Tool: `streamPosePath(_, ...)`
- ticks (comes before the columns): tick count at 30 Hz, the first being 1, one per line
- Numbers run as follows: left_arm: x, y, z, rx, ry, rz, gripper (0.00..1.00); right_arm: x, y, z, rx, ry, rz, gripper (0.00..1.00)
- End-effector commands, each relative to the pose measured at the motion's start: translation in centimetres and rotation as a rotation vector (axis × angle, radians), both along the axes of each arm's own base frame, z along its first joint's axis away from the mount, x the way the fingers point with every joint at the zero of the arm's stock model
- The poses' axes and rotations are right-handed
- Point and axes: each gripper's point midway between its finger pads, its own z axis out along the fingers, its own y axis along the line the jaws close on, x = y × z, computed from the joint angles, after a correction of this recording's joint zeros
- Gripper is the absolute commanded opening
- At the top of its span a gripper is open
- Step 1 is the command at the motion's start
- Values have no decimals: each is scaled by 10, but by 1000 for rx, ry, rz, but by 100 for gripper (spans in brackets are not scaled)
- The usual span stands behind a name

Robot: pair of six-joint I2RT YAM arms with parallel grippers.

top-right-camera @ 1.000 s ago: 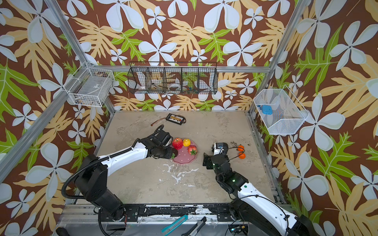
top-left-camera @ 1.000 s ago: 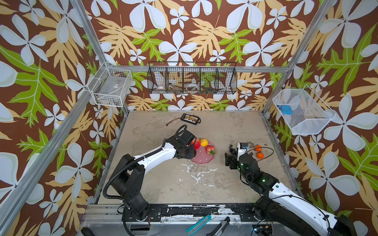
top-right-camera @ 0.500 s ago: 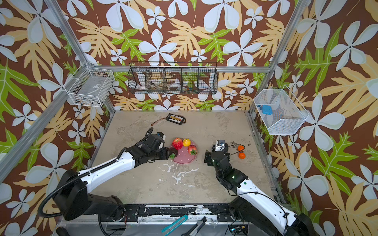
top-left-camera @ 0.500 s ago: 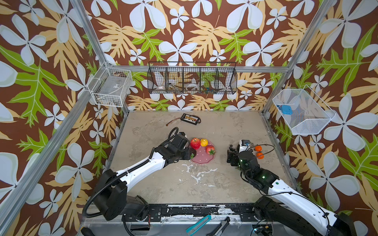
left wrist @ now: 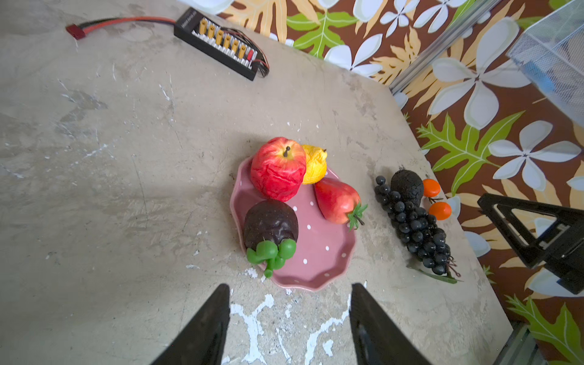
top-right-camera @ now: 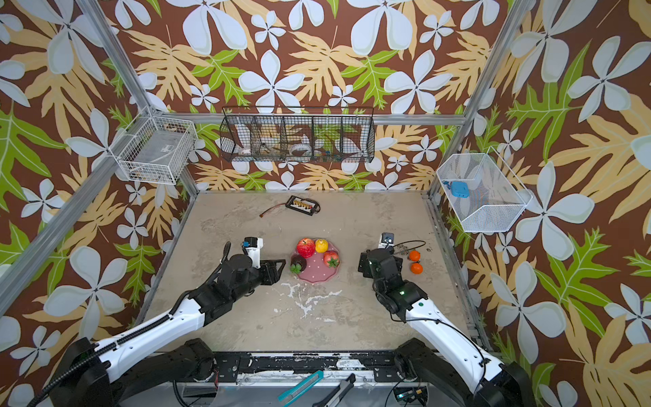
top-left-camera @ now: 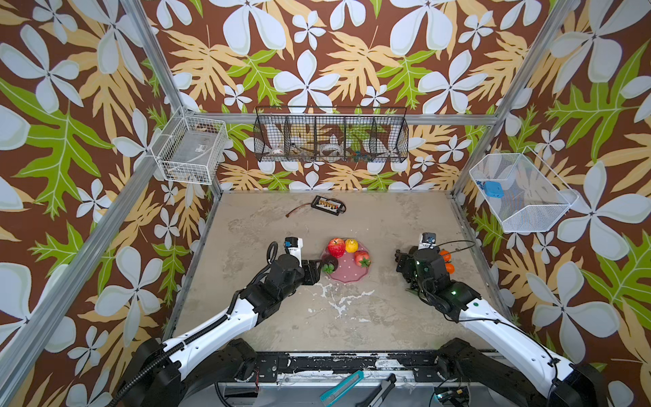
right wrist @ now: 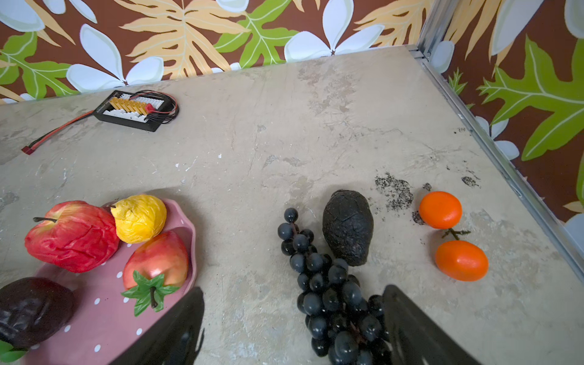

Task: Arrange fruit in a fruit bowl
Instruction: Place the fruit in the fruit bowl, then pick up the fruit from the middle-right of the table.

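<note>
The pink dotted fruit bowl point(top-left-camera: 348, 278) point(left wrist: 319, 256) holds a red apple point(left wrist: 278, 169), a yellow pear point(left wrist: 314, 164), a strawberry point(left wrist: 338, 200) and a dark purple fruit point(left wrist: 270, 226). My left gripper point(left wrist: 287, 287) point(top-left-camera: 317, 270) is open and empty, just off the bowl's left rim beside the purple fruit. To the right of the bowl, a black grape bunch point(right wrist: 328, 294), a dark avocado point(right wrist: 347, 226) and two oranges point(right wrist: 440, 209) point(right wrist: 461, 260) lie on the table. My right gripper point(right wrist: 294, 290) point(top-left-camera: 401, 262) is open, well above the grapes.
A black connector board point(top-left-camera: 327, 205) with a red cable lies near the back wall. Wire baskets point(top-left-camera: 331, 139) hang on the walls. A flat green leaf point(left wrist: 436, 275) pokes out under the grapes. The metal side rail point(right wrist: 505, 164) runs to the right of the oranges.
My left gripper has opened, left the dark purple fruit in the bowl and drawn back to the left off the rim. The right arm has barely shifted.
</note>
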Motion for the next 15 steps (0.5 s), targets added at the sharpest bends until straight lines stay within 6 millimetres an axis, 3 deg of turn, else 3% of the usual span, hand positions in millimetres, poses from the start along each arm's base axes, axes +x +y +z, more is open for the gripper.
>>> streamPosePath(1, 3, 12, 11, -49, -81, 65, 64, 4, -5, -3, 48, 31, -10, 88)
streamPosePath(8, -9, 34, -3, -53, -147, 113, 72, 24, -31, 1, 84, 53, -100, 87)
streamPosePath(15, -18, 42, -16, 1, -198, 91, 75, 52, -45, -4, 130, 77, -165, 87)
